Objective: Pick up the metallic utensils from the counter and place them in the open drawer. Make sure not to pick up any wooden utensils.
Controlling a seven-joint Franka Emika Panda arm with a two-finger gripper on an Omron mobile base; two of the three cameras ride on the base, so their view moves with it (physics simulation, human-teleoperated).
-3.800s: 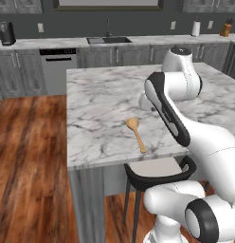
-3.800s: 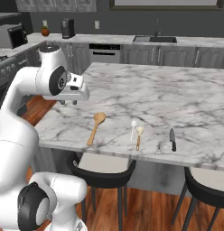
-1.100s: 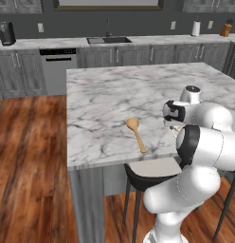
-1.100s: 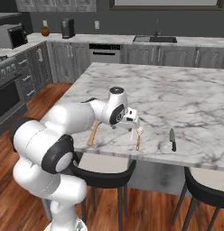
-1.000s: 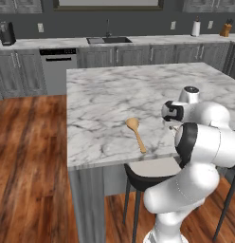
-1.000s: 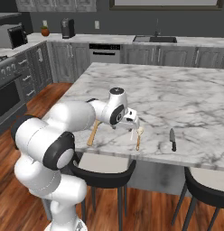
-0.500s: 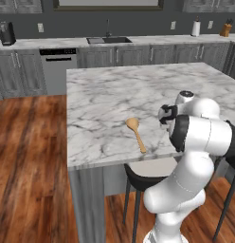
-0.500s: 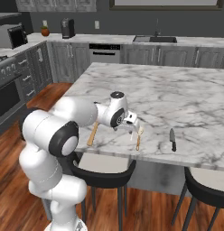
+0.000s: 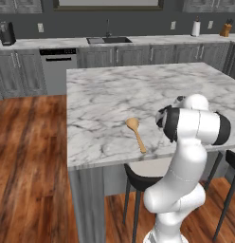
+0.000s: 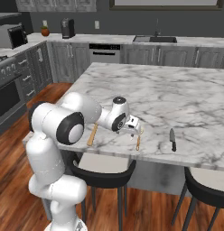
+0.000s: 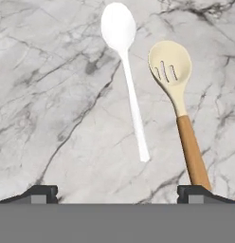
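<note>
Having swung down from high at the counter's near-left corner, the robot's gripper (image 11: 117, 192), jaws wide apart and empty, hovered low over the white grey-veined marble counter (image 10: 186, 103), a pale silvery spoon (image 11: 126, 71) at twelve o'clock, beside a slotted tan wooden spoon (image 11: 178, 99).

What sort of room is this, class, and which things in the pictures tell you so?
Most likely a home kitchen: a marble island counter holding a wooden spoon and a knife, with a sink and dishwasher along the back wall.
</note>
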